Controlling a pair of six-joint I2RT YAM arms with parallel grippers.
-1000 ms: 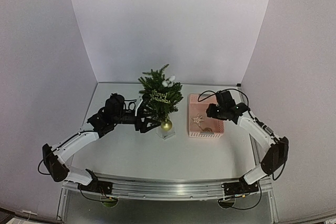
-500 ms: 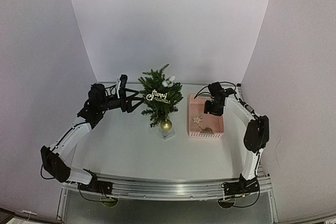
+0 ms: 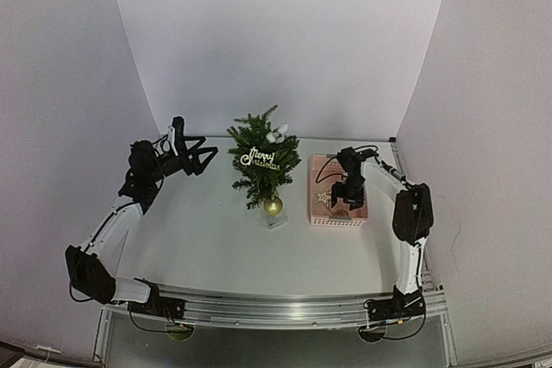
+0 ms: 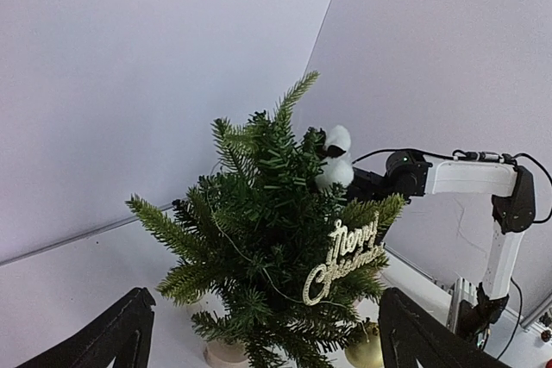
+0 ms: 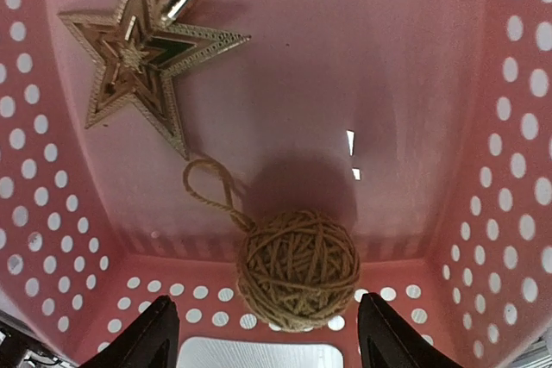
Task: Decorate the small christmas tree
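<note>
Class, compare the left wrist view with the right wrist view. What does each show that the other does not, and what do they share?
Only the left wrist view: the tree, carrying a Merry Christmas sign, white balls and a gold bauble, with the right arm beyond. Only the right wrist view: the inside of the pink basket, holding a gold star and a twine ball. Shared: no object. Each shows its own gripper open and empty, the left gripper facing the tree, the right gripper above the twine ball.
</note>
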